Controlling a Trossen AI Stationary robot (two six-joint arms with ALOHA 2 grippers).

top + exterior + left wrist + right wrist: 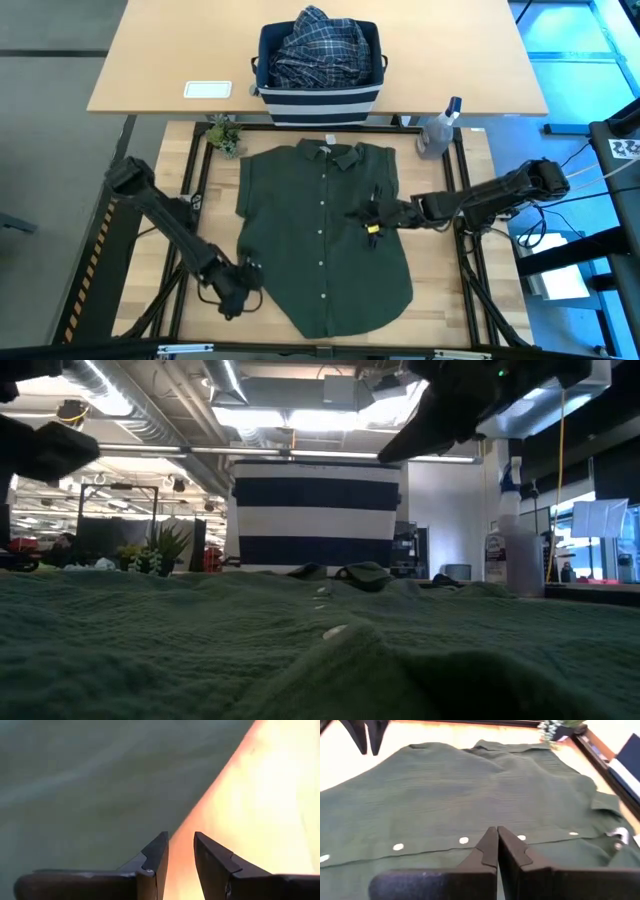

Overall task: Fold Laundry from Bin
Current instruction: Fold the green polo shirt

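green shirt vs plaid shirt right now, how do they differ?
The green shirt lies spread flat on the table, collar toward the bin; the plaid shirt sits crumpled inside the bin. The green shirt is plain dark olive with a row of white buttons showing; the plaid shirt is blue-and-white checked, no buttons visible. The right gripper is over the green shirt and the left gripper at its edge; neither is near the plaid shirt. Both are unfolded.

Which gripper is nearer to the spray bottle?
The right gripper, over the green shirt's right half, below the spray bottle. The left gripper is at the shirt's lower left edge, far from it.
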